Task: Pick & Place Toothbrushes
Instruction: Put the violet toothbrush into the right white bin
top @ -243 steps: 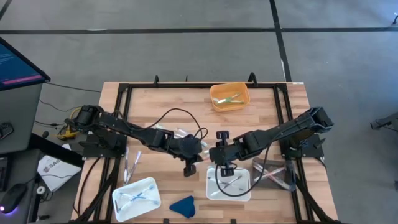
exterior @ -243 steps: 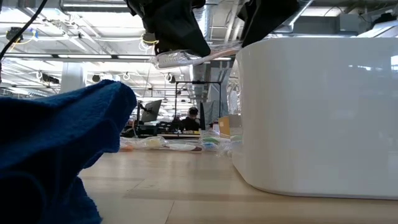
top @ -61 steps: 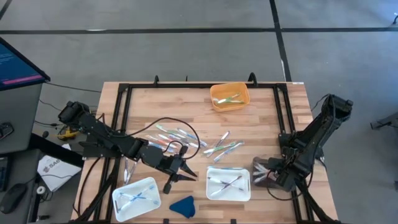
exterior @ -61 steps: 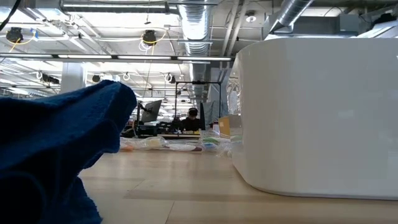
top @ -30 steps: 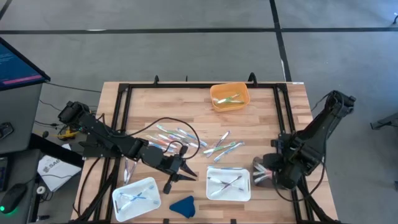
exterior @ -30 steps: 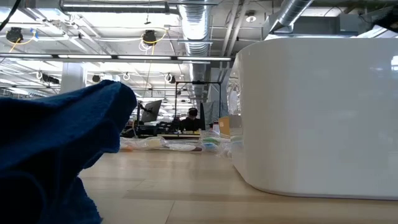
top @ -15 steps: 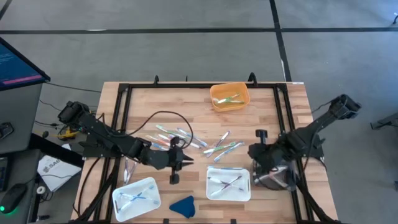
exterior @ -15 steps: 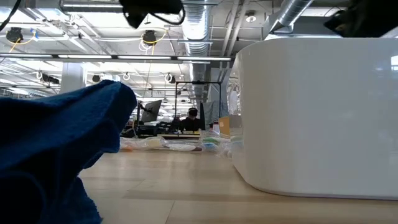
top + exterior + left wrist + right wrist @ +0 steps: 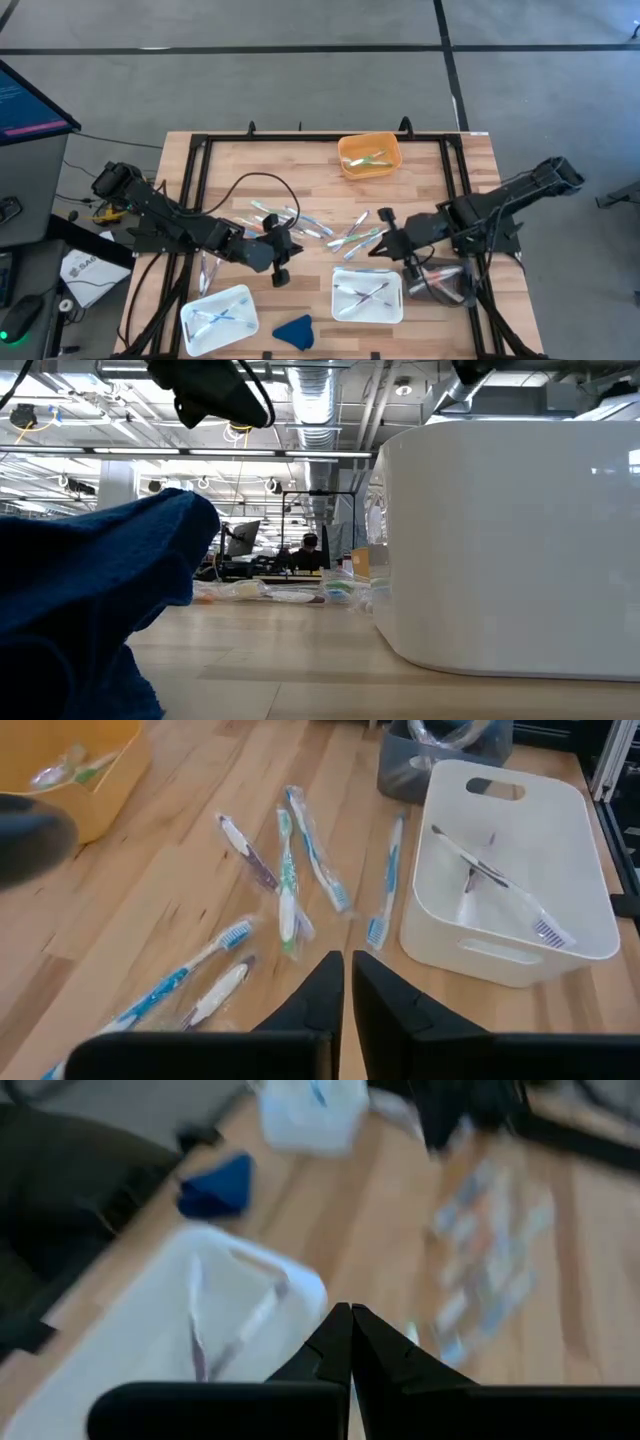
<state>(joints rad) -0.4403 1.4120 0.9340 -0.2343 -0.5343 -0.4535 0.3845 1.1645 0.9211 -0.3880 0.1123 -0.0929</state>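
Toothbrushes [image 9: 345, 236] lie loose mid-desk between my arms, some already sorted into the white bin [image 9: 392, 301] and the orange one [image 9: 391, 160]. My left tool [image 9: 281, 248] hangs near the left scatter, tips pressed together and empty; my right tool [image 9: 385, 243], likewise pinched empty, sits beside the middle cluster. Only my left wrist camera shows each wrapped brush [image 9: 287, 884] clearly; the low camera sees mostly a white bin and a blue cloth [image 9: 90, 610].

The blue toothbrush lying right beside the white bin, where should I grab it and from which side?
Probably mid-handle, from straight above. The blue toothbrush lies flat on the table, alongside the white bin wall, so pinch across its thin handle, clear of the bristle head.
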